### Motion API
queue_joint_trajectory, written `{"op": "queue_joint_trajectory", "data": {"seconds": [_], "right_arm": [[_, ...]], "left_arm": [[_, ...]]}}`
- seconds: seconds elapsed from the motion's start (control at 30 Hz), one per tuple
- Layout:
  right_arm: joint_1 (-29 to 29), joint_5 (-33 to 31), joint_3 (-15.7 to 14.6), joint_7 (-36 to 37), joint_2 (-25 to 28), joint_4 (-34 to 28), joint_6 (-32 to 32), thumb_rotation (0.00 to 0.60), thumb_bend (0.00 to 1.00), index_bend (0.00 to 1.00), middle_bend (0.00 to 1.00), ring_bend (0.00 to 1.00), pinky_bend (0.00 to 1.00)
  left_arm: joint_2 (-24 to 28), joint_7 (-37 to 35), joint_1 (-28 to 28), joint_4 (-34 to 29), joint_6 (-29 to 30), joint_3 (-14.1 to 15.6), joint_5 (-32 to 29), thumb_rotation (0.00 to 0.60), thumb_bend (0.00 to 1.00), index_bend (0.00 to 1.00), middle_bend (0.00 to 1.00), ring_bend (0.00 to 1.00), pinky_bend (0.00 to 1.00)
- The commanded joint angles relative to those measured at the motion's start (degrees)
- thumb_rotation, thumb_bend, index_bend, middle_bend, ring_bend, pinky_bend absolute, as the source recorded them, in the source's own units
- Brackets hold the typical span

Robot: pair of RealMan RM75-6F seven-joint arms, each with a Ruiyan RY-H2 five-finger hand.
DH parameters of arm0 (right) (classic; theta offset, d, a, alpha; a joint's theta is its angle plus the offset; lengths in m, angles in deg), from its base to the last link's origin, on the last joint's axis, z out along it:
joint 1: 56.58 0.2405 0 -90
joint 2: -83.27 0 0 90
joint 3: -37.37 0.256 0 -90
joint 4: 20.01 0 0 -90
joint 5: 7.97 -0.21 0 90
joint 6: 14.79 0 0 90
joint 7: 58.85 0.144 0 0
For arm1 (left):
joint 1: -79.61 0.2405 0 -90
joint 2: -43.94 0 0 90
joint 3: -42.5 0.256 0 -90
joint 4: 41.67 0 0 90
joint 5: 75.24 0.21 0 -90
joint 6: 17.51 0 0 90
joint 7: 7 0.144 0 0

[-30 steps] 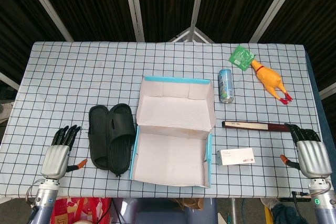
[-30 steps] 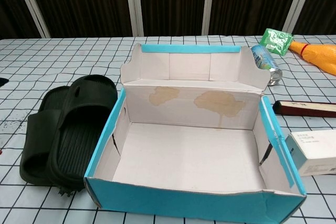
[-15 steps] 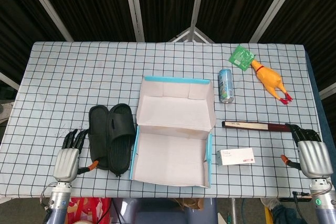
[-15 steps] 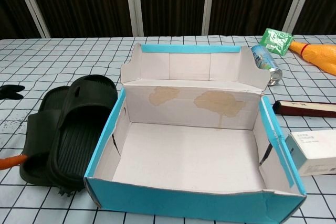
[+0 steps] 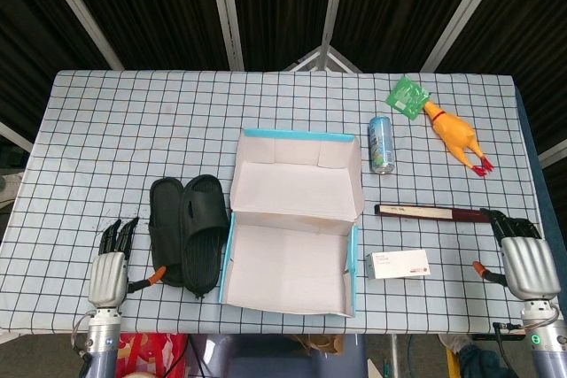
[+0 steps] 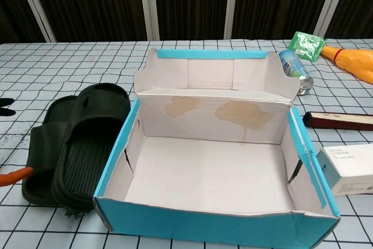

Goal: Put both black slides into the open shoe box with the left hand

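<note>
Left hand (image 5: 109,269), at the lower left of the head view, lies palm down with its fingers spread and nothing in them; its orange thumb tip (image 5: 156,277) reaches toward the slides and ends just beside the nearer one. In the chest view only that orange tip and a few dark fingertips enter at the left edge. Both black slides (image 5: 187,230) lie side by side, partly overlapping, on the checked tablecloth (image 5: 115,130), immediately left of the shoe box (image 5: 294,223). That box stands open at the frame's centre, blue-edged, its lid flap raised at the back and its interior bare. Right hand (image 5: 528,262) rests at the lower right of the head view, fingers extended and apart, holding nothing. Near it lie a dark red stick (image 5: 430,212) and a small white carton (image 5: 399,264). Further up are a drink can (image 5: 381,144), a green packet (image 5: 407,96) and a rubber chicken (image 5: 455,136).
</note>
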Motion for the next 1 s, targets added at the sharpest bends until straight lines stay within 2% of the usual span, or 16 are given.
{"op": "queue_joint_trajectory", "data": {"seconds": [0.03, 0.3, 0.63, 1.0], "right_arm": [[-0.05, 0.02, 0.02, -0.11, -0.03, -0.08, 0.15, 0.6, 0.18, 0.17, 0.21, 0.26, 0.21], [0.01, 0.06, -0.06, -0.15, 0.02, -0.2, -0.05, 0.6, 0.18, 0.17, 0.21, 0.26, 0.21], [0.11, 0.02, -0.17, -0.37, 0.02, -0.36, -0.36, 0.6, 0.18, 0.17, 0.21, 0.26, 0.21], [0.1, -0.13, -0.2, -0.45, 0.09, -0.53, -0.49, 0.6, 0.18, 0.17, 0.21, 0.27, 0.21]], "left_arm": [[-0.36, -0.12, 0.0, 0.71, 0.2, -0.06, 0.19, 0.482, 0.0, 0.01, 0.12, 0.0, 0.04], [0.28, -0.64, -1.13, 1.17, -1.88, 0.39, 0.73, 0.464, 0.0, 0.01, 0.12, 0.0, 0.03], [0.99, 2.0, -1.51, 0.2, -4.23, 0.17, -0.98, 0.464, 0.0, 0.01, 0.14, 0.0, 0.02], [0.42, 3.44, -1.77, 1.08, -3.89, -1.11, -1.87, 0.467, 0.0, 0.04, 0.18, 0.0, 0.02]]}}
